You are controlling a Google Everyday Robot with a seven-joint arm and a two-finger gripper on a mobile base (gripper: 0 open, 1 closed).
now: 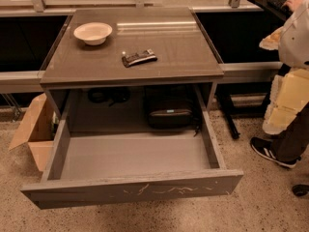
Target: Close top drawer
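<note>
The top drawer (133, 190) is pulled fully out toward me from under the grey-brown table (183, 52). Its flat front panel carries pale whitish scratch marks near the middle, and its inside holds a black bag and black cables at the back. The drawer's side walls run back under the tabletop. My gripper is in view at the right edge of the camera view.
A white bowl (93, 33) and a dark snack packet (139, 57) lie on the tabletop. A black bag (170, 114) sits in the back of the drawer. An open cardboard box (35, 132) stands at the left. A person (289, 95) stands at the right.
</note>
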